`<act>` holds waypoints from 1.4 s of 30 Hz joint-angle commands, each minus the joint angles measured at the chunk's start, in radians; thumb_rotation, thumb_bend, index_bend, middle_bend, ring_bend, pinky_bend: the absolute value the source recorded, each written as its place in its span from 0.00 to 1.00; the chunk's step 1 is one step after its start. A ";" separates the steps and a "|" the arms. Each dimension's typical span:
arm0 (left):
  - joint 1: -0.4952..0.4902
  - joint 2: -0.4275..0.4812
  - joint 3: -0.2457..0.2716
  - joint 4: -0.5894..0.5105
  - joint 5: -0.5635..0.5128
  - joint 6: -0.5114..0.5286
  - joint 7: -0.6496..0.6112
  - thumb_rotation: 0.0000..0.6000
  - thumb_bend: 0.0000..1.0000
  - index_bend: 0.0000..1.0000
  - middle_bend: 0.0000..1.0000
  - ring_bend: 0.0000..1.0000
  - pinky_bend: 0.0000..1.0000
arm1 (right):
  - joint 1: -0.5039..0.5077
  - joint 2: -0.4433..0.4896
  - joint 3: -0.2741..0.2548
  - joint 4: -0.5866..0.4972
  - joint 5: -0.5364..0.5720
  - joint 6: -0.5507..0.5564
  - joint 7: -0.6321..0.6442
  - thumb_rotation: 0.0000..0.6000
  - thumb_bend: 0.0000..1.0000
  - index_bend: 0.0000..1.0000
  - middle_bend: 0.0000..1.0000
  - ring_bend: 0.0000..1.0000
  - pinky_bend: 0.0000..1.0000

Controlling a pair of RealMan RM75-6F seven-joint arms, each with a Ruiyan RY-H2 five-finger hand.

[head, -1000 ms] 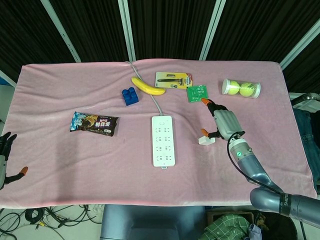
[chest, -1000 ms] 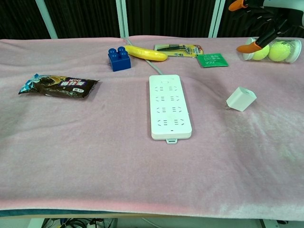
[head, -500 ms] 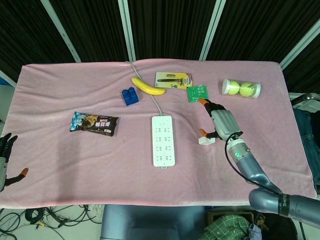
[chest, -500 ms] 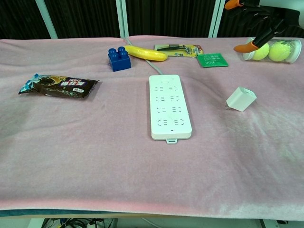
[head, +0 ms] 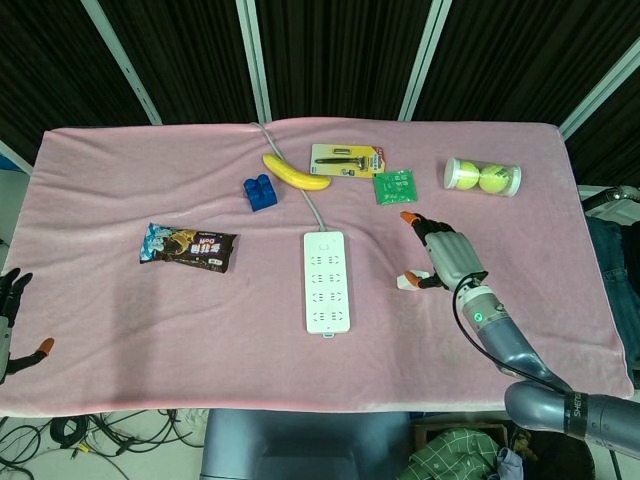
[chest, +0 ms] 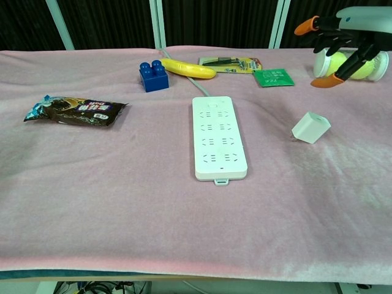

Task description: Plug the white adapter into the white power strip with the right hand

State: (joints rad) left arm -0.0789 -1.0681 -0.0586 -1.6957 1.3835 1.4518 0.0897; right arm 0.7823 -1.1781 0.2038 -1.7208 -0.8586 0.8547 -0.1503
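The white adapter (chest: 311,127) lies on the pink cloth to the right of the white power strip (chest: 218,136), and in the head view the adapter (head: 405,282) peeks out beside my right hand. The power strip (head: 327,281) lies lengthwise mid-table, its cord running to the far edge. My right hand (chest: 343,38) hovers above and behind the adapter, fingers spread, holding nothing; the head view shows this hand (head: 446,252) over the adapter. My left hand (head: 10,317) hangs off the table's left edge, fingers apart, empty.
A banana (chest: 188,68), a blue brick (chest: 154,76), a packaged tool (chest: 230,62) and a green packet (chest: 273,77) lie along the back. A tube of tennis balls (chest: 352,64) sits at the far right behind my hand. A snack wrapper (chest: 76,110) lies left.
My right hand has come lower and slightly right, closer over the adapter. The adapter and power strip have not moved.
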 commanded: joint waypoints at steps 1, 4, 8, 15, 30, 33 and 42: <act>-0.001 0.000 0.001 -0.003 -0.006 -0.007 0.001 1.00 0.23 0.01 0.00 0.00 0.00 | -0.009 -0.019 -0.018 0.020 0.016 0.004 -0.008 1.00 0.19 0.05 0.13 0.17 0.16; -0.003 0.002 0.000 -0.007 -0.012 -0.014 0.003 1.00 0.23 0.01 0.00 0.00 0.00 | -0.022 -0.047 -0.038 0.051 0.020 0.003 -0.003 1.00 0.19 0.05 0.16 0.19 0.16; -0.003 0.001 -0.001 -0.009 -0.015 -0.013 0.008 1.00 0.23 0.01 0.00 0.00 0.00 | -0.039 -0.088 -0.056 0.106 0.017 0.000 0.015 1.00 0.19 0.09 0.21 0.24 0.16; -0.003 0.000 -0.002 -0.011 -0.018 -0.016 0.013 1.00 0.23 0.01 0.00 0.00 0.00 | -0.058 -0.146 -0.071 0.195 -0.010 -0.007 0.045 1.00 0.19 0.15 0.25 0.26 0.16; -0.006 0.000 -0.003 -0.016 -0.033 -0.027 0.022 1.00 0.23 0.01 0.00 0.00 0.00 | -0.086 -0.225 -0.071 0.322 -0.044 -0.046 0.111 1.00 0.19 0.29 0.31 0.31 0.16; -0.007 0.000 -0.005 -0.017 -0.036 -0.028 0.025 1.00 0.23 0.01 0.00 0.00 0.00 | -0.088 -0.234 -0.069 0.334 -0.054 -0.056 0.121 1.00 0.19 0.30 0.32 0.31 0.16; -0.008 0.000 -0.007 -0.019 -0.044 -0.031 0.027 1.00 0.23 0.01 0.00 0.00 0.00 | -0.089 -0.257 -0.052 0.358 -0.065 -0.078 0.150 1.00 0.21 0.36 0.36 0.34 0.16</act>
State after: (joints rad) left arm -0.0870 -1.0684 -0.0654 -1.7147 1.3397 1.4205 0.1172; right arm 0.6932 -1.4335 0.1503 -1.3640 -0.9230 0.7777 -0.0013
